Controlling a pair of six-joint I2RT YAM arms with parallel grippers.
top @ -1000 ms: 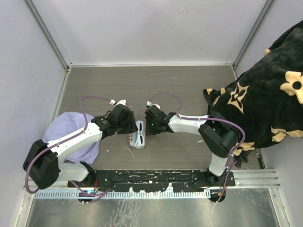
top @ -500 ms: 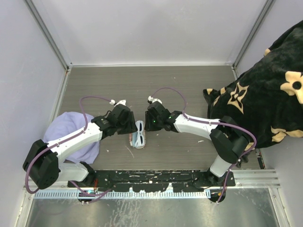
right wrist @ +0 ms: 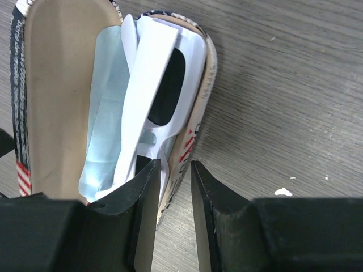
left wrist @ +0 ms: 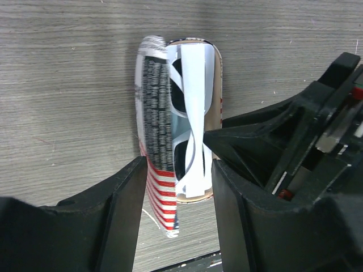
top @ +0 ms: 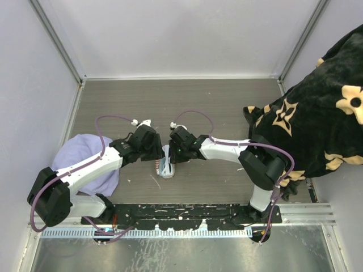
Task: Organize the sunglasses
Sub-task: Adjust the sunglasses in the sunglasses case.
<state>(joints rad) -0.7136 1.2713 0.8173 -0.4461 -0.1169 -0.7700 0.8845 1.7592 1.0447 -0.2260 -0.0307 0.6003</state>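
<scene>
The white-framed sunglasses [right wrist: 153, 96] lie folded inside the open flag-patterned case [right wrist: 54, 85], on top of a light blue cloth [right wrist: 105, 102]. In the top view the case [top: 165, 169] sits mid-table between both arms. My left gripper [left wrist: 180, 164] is above one end of the case [left wrist: 153, 96]. Its fingertips are parted above the case, pressing neither the upright striped flap nor the case wall. The sunglasses [left wrist: 193, 113] show between its fingers. My right gripper [right wrist: 173, 167] has its jaws a little apart astride the case's right wall, one finger inside against the sunglasses.
A lavender cloth heap [top: 85, 164] lies by the left wall under the left arm. A black blanket with tan flowers [top: 317, 113] bulges in from the right. A white crumb [right wrist: 282, 192] lies on the wood beside the case.
My right gripper has shifted slightly left and now covers most of the sunglasses from above; its jaws have parted slightly. The left arm has held still.
</scene>
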